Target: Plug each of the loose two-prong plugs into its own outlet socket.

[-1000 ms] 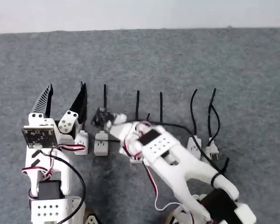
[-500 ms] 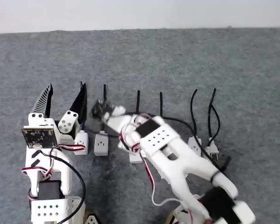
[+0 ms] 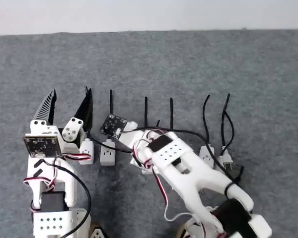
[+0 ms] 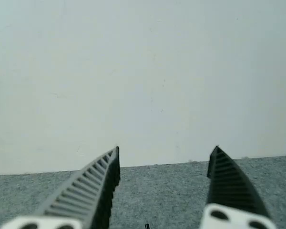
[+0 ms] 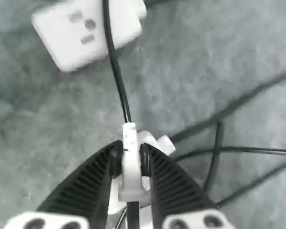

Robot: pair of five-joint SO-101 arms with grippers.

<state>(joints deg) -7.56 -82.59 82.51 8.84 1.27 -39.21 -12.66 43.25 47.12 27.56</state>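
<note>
My right gripper (image 5: 131, 143) is shut on a white two-prong plug (image 5: 130, 167), whose black cord (image 5: 115, 71) runs out over a white outlet socket (image 5: 86, 28) on the grey mat. Another white piece (image 5: 158, 143) lies just behind the held plug. In the high view the right arm (image 3: 188, 171) reaches across the row of white sockets (image 3: 108, 154), hiding its own fingers. A loose plug (image 3: 227, 161) lies at the right end of the row. My left gripper (image 4: 164, 157) hangs open and empty above the mat, just beyond the leftmost socket (image 3: 87, 151).
Several black cords (image 3: 171, 111) run away from the sockets toward the far side. Two curved cords (image 3: 223, 119) lie at the right. Another socket (image 3: 206, 153) sits beside the right arm. Bare grey mat (image 3: 188, 64) stretches beyond the cords.
The right arm's wrist swung a little toward the far left, then came back and rolled. The left arm has not moved.
</note>
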